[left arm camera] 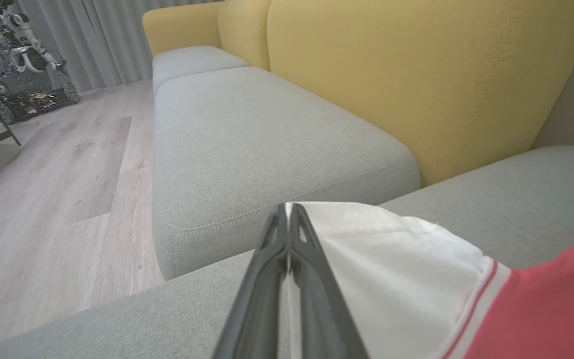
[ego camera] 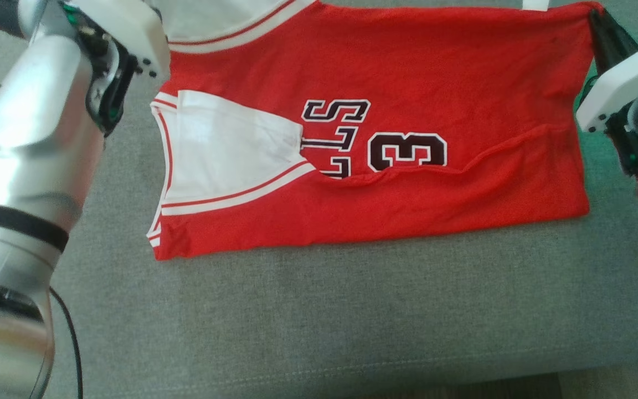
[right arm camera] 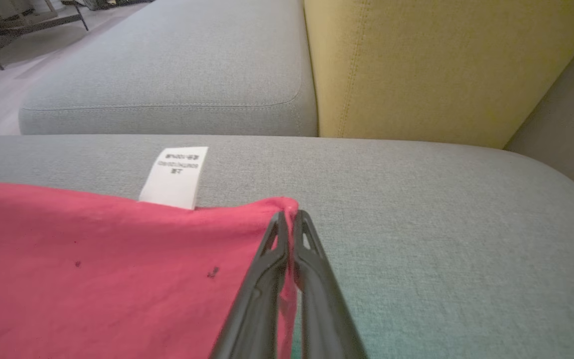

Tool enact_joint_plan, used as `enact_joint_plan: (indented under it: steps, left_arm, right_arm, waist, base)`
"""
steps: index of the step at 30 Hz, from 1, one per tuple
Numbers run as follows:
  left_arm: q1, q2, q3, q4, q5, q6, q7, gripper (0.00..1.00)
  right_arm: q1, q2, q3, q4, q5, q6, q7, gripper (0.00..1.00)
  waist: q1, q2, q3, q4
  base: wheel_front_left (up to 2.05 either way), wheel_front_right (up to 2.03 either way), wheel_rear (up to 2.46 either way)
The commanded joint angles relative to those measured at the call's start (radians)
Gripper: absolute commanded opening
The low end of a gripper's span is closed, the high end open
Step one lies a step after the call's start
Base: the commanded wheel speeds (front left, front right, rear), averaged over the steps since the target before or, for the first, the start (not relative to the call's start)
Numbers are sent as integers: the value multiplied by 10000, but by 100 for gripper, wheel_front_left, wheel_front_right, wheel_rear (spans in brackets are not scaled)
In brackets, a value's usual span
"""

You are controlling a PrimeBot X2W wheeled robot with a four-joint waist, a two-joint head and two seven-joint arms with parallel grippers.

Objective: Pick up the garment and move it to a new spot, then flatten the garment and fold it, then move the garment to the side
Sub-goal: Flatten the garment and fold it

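the garment (ego camera: 385,166), a red jersey with white trim and a dark number 3, lies spread on the grey sofa seat (ego camera: 319,321), its near long edge doubled over so that a fold covers the lower part of the lettering. the left fingers (left arm camera: 267,279) are pressed together on a white corner of the jersey's shoulder end; the white cloth runs off to their right and turns red past a striped band. the left forearm (ego camera: 25,166), silvery, rises from the lower left of the head view and bends at the wrist toward that corner. the right fingers (right arm camera: 312,289) are closed on the red hem corner, which peeks out just beyond their tips, with the rest of the red cloth stretching away to their left. a white care label (right arm camera: 175,177) sticks out from the far edge, left of those fingers. the right wrist (ego camera: 623,83) comes in from the right edge of the head view, its dark fingers angled up to the jersey's far corner. beyond both pairs of fingers stands the yellow backrest (left arm camera: 416,75).
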Motion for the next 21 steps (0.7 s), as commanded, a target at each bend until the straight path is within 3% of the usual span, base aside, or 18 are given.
enact_joint_plan:
  steps: [1, 8, 12, 21]
  left_arm:
    - [-225, 423, 189, -187, 61, -24, -96, 0]
    - [669, 857, -43, -682, 29, -326, -111, 0]
    - [1523, 1282, -211, -1340, -90, -304, 393, 0]
    - [4395, 2762, -309, -5215, -1602, -193, 2940, 0]
  right_arm:
    - [271, -127, 141, -220, 106, -7, -160, 0]
    - [1098, -557, 830, -820, 657, -7, -361, 0]
    - [1706, -1053, 1409, -1449, 1137, -7, -56, 0]
    - [2903, -2458, 2412, -2847, 2418, -7, 1084, 0]
  waist:
    - [0, 0, -114, 21]
    - [0, 0, -713, 137]
    - [0, 0, -1045, 265]
    - [0, 0, -1700, 691]
  base:
    - [0, 0, 0]
    - [0, 0, 0]
    - [0, 0, 0]
    - [0, 0, 0]
